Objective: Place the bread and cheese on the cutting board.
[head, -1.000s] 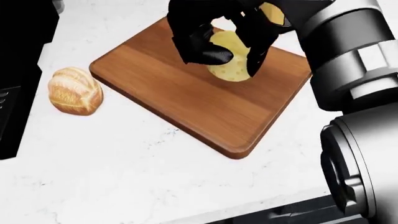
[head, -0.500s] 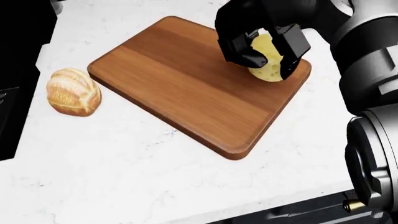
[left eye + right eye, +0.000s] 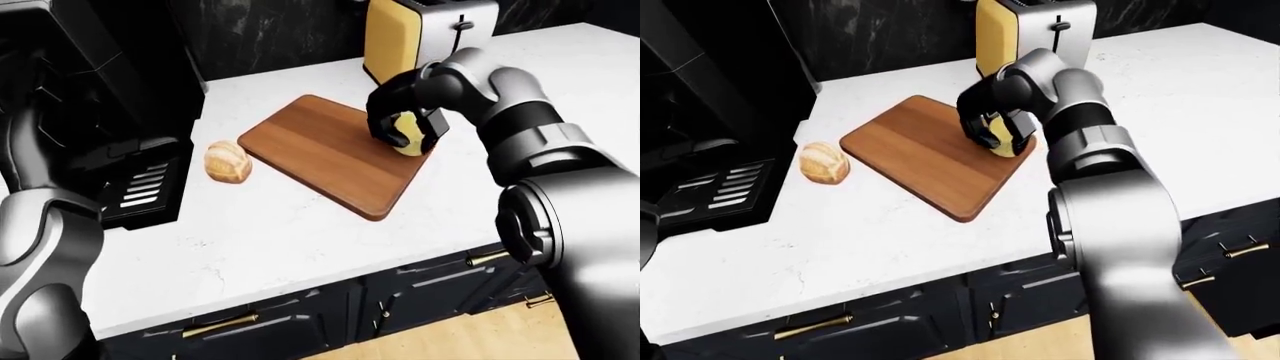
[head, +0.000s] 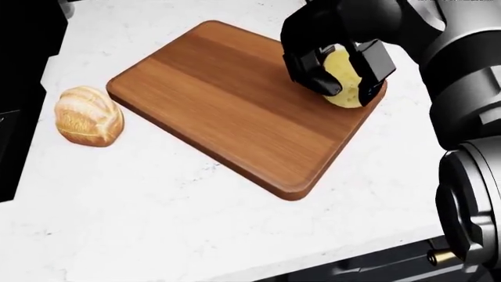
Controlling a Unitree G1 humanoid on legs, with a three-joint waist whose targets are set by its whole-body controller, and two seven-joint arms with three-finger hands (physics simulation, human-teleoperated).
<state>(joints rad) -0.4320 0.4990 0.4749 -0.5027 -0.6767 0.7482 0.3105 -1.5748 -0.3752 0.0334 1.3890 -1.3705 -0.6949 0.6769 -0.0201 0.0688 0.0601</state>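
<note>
A wooden cutting board (image 4: 219, 111) lies at an angle on the white counter. My right hand (image 4: 336, 67) is shut on a yellow cheese wedge (image 4: 347, 82) at the board's right corner, with the cheese resting on or just above the board. It also shows in the left-eye view (image 3: 408, 133). A round bread roll (image 4: 87, 116) sits on the counter just left of the board, apart from it. My left arm (image 3: 40, 247) hangs at the far left of the left-eye view; its hand is in sight.
A yellow and silver toaster (image 3: 425, 34) stands above the board by the dark wall. A black appliance with a vented panel (image 3: 130, 187) sits left of the bread. The white counter (image 4: 157, 223) ends at its bottom edge above dark cabinets (image 3: 300, 315).
My right hand has carried the cheese from over the board's top middle to its right corner and lowered it. The bread and board have not moved; the camera shifted slightly.
</note>
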